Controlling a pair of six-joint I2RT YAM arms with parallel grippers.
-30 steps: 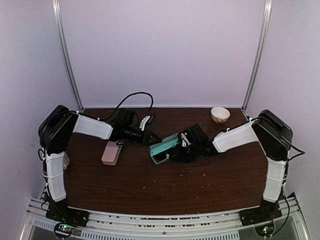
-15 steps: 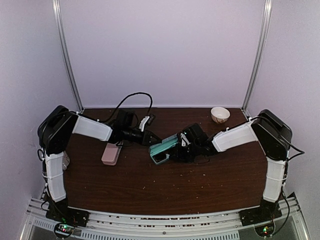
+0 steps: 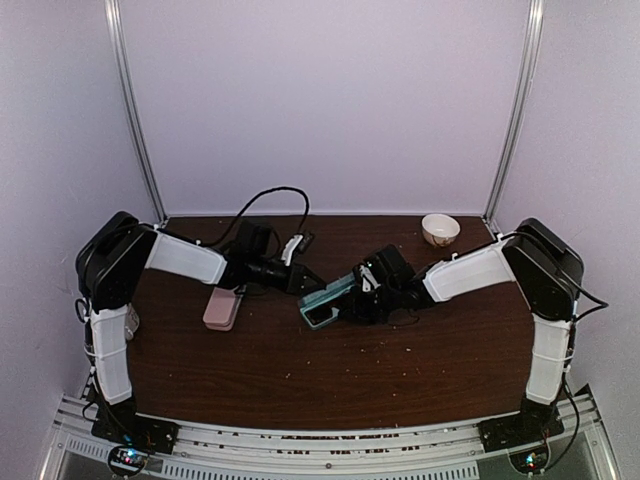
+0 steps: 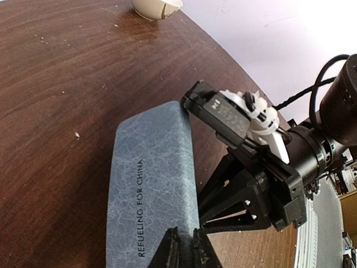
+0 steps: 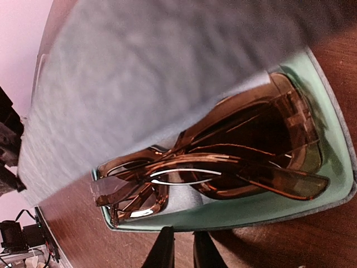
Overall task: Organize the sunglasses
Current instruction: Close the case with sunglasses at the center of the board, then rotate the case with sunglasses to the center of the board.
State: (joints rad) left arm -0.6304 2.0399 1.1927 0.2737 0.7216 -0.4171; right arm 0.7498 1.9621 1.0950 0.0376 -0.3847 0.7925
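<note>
The thin reddish-brown sunglasses [image 5: 223, 167] lie folded inside the grey-blue case [image 3: 322, 300], on its teal lining [image 5: 334, 167]. The case lid [image 5: 156, 72] hangs half down over them. The lid also shows in the left wrist view [image 4: 150, 184], printed with dark letters. My left gripper [image 4: 184, 248] is shut, its tips on the lid's near right edge. My right gripper [image 5: 181, 248] is shut and empty, just outside the case's open rim near the table. In the top view both grippers [image 3: 308, 283] [image 3: 345, 303] flank the case. The dark chunky pair is out of view.
A closed pink case [image 3: 222, 306] lies left of the grey-blue one, under the left arm. A small white bowl [image 3: 440, 229] stands at the back right. A black cable [image 3: 270, 195] loops over the back of the table. The right wrist's black housing [image 4: 262, 167] sits close behind the case.
The case lid has come down a little, so less teal lining shows in the top view. The left gripper has shifted slightly toward the case. The right arm has barely moved.
</note>
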